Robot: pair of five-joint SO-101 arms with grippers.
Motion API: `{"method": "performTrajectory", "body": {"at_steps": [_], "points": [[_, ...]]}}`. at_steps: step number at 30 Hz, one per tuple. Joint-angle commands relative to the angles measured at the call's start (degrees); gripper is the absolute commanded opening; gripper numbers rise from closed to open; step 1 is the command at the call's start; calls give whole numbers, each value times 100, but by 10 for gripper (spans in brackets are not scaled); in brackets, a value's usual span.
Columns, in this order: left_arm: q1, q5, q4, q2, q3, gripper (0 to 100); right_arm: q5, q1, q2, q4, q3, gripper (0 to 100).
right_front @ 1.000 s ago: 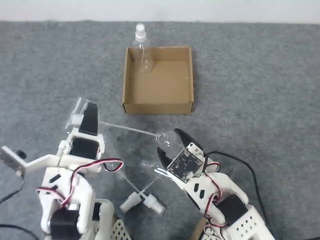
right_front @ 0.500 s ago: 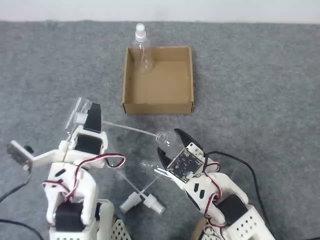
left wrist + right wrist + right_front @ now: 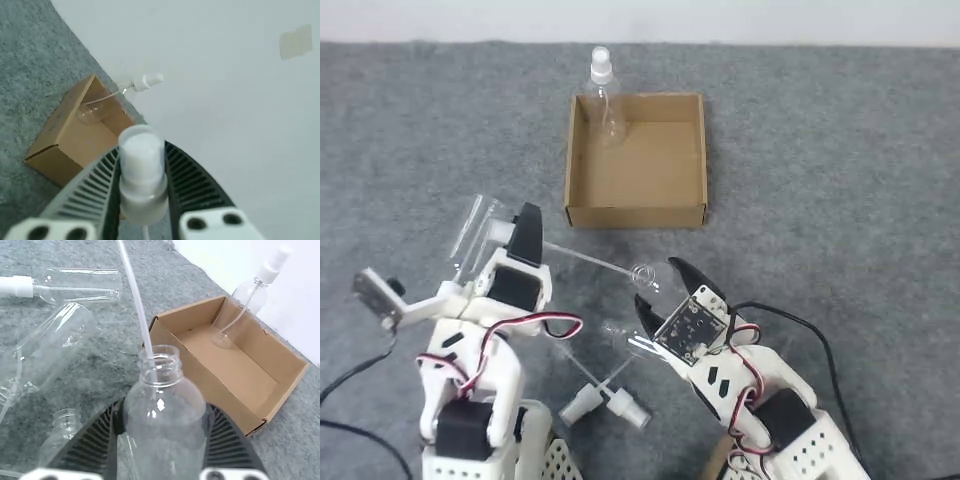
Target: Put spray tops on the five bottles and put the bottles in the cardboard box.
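On the left, the left gripper (image 3: 142,172) is clamped on a white spray top (image 3: 142,150). Its thin dip tube (image 3: 135,305) slants right to the mouth of the clear bottle (image 3: 160,390), which the right gripper (image 3: 162,417) grips on the near side of the cardboard box (image 3: 635,212). I'd worry that the slanted tube bends or slips out, leaving the top crooked on the neck.

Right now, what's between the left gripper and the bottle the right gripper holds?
A thin dip tube spans that gap, from the spray top in the left gripper into the bottle, over bare carpet. The high view shows it.
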Motion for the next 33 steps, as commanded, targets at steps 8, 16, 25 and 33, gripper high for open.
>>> {"method": "performTrajectory", "body": {"at_steps": [8,16,25,33], "points": [[185,-167,-176,-123,31,13,62,-75,-136,-92,105,91],[440,-545,-185,-123,154,13,53,-75,-136,-92,105,91],[870,-835,-193,-114,268,13,35,-84,-136,-92,105,91],[1134,-1029,-193,-114,365,13,44,-84,-136,-84,105,91]]}}
